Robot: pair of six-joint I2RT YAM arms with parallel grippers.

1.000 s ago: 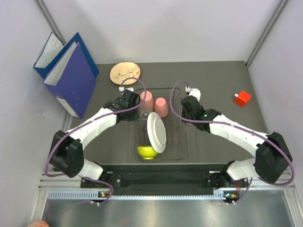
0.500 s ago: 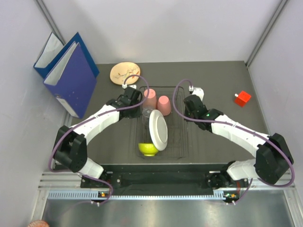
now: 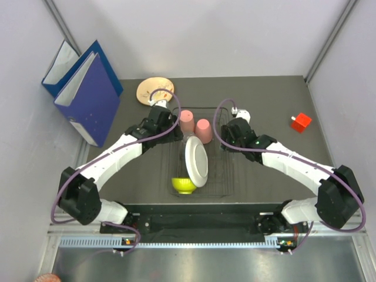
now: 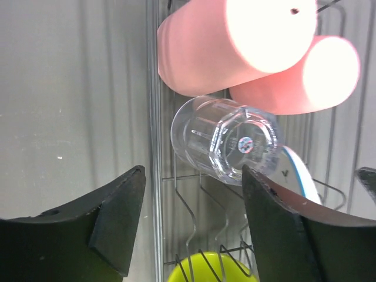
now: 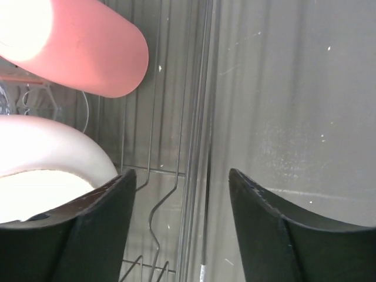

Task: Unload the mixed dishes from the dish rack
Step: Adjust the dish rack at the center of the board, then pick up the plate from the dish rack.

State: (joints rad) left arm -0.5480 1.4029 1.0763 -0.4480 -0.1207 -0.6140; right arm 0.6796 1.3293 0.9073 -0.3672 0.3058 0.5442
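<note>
Left gripper [image 4: 192, 176] spread over left rim of dish rack [image 4: 154, 88] beside clear glass [image 4: 226, 141], right gripper [image 5: 182, 175] spread over right rim

No writing can be read anywhere. The clear glass [image 4: 205, 132] has a small round sticker [image 4: 245, 143] on its base, with red and blue marks too small to make out. The blue binder [image 3: 88, 94] shows a white patch [image 3: 84, 128] low on its spine; any print on it is too blurred to tell.
</note>
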